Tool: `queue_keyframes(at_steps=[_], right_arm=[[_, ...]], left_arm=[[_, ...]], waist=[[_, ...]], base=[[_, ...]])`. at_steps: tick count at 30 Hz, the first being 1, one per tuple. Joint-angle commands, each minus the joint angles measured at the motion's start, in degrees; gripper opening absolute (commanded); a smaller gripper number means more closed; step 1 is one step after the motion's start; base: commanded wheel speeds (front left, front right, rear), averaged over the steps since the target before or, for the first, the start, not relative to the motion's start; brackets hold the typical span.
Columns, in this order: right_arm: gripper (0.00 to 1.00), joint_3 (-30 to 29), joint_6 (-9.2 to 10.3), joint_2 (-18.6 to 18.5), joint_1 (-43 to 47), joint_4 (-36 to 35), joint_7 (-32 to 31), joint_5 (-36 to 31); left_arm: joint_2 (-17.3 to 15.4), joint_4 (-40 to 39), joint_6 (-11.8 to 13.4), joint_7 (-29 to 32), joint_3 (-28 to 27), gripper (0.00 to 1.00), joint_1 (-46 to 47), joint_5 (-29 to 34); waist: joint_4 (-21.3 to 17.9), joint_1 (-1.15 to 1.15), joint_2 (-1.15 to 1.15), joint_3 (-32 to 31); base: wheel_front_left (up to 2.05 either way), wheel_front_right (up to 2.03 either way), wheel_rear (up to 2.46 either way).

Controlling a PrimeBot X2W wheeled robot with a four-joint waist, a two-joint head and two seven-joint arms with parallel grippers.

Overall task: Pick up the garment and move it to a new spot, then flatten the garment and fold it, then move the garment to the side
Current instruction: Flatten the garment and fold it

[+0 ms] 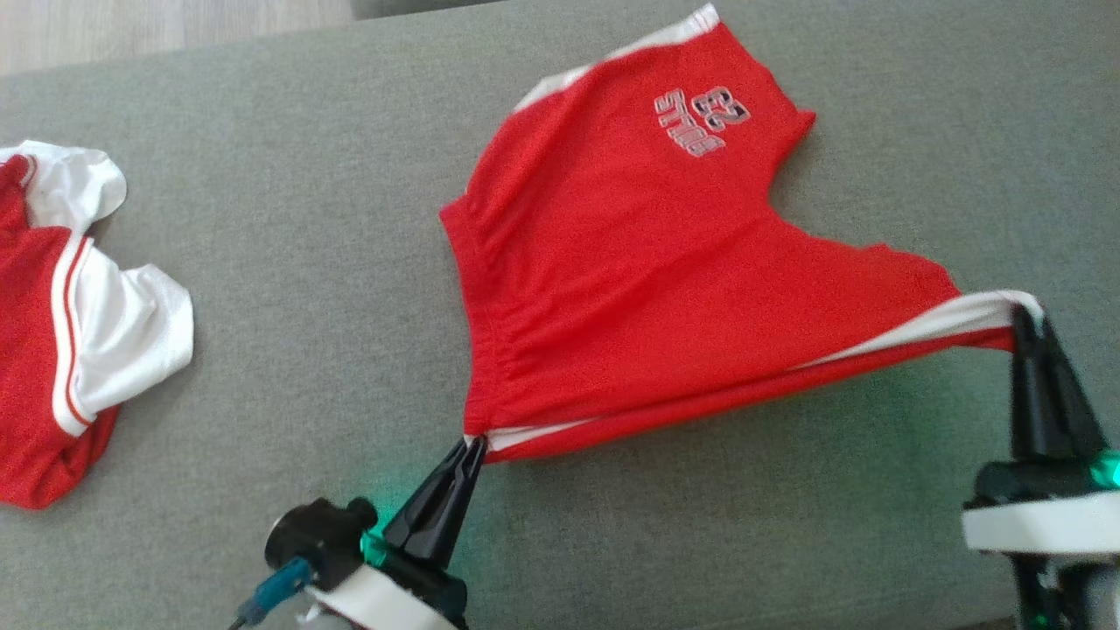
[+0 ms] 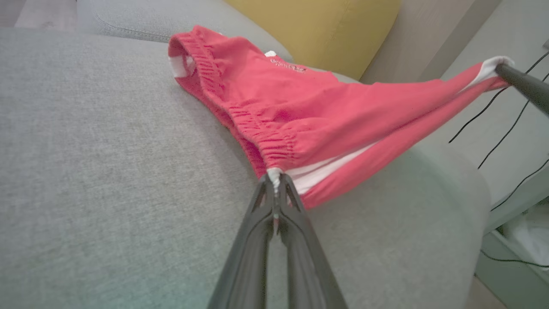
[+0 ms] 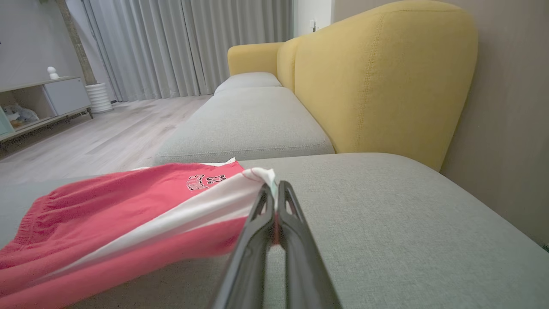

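1. While I hold the red shorts (image 1: 630,262) stretched over the grey sofa seat (image 1: 262,262), the head view shows the left gripper (image 1: 470,448) pinched shut on the waistband corner. The right gripper (image 1: 1025,315) is pinched shut on the white-striped leg hem. The near edge hangs taut and lifted between them, and the far part, with the printed number, rests on the seat. A second red-and-white garment (image 1: 79,324) lies well apart at the left.
2. Left wrist view: the closed fingertips bite only a small tuck of white trim beside the elastic. I judge that a harder pull could slip this tuck free and drop that corner.
3. Right wrist view: the closed fingers clamp a bunched hem, with the yellow backrest (image 3: 377,77) beyond. I judge that uneven tension between my two arms could drag the resting part into creases. Lowering with the layers misaligned could also trap a wrinkle.
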State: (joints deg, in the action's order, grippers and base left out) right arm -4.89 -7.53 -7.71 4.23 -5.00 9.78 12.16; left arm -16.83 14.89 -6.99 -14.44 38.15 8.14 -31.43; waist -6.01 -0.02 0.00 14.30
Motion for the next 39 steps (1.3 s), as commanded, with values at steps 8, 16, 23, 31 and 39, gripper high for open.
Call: queue_keyframes(at_steps=[8,16,23,31,39], right_arm=[[0.0,-2.04,0.04,0.69,-3.74,-10.33,-6.3,3.15],[0.0,0.22,0.04,-2.96,-20.21,3.25,-9.11,3.96],[0.0,1.81,0.04,-6.67,-34.26,15.67,-9.26,3.34],[0.0,5.75,0.04,-8.35,-45.97,28.87,-8.74,0.76],[0.0,7.46,0.04,-7.77,-54.51,40.79,-5.18,-1.98]], left_arm=[[-2.07,-17.24,1.95,3.69,-5.26,0.0,2.04,-4.91],[1.85,-15.35,1.91,8.01,-5.84,0.0,14.1,-6.11],[6.36,-4.94,1.22,10.02,-5.49,0.0,26.29,-6.47],[10.86,8.91,0.06,9.57,-3.4,0.0,37.33,-7.49],[12.62,20.31,-0.34,5.42,-0.41,0.08,44.34,-6.86]], waist=[[2.54,0.02,0.0,1.63],[6.17,0.02,0.0,6.2],[10.0,0.02,0.0,9.85],[11.75,0.02,0.0,13.31],[12.01,0.02,0.0,15.35]], base=[[0.0,0.0,0.0],[0.0,0.0,0.0],[0.0,0.0,0.0],[0.0,0.0,0.0],[0.0,0.0,0.0]])
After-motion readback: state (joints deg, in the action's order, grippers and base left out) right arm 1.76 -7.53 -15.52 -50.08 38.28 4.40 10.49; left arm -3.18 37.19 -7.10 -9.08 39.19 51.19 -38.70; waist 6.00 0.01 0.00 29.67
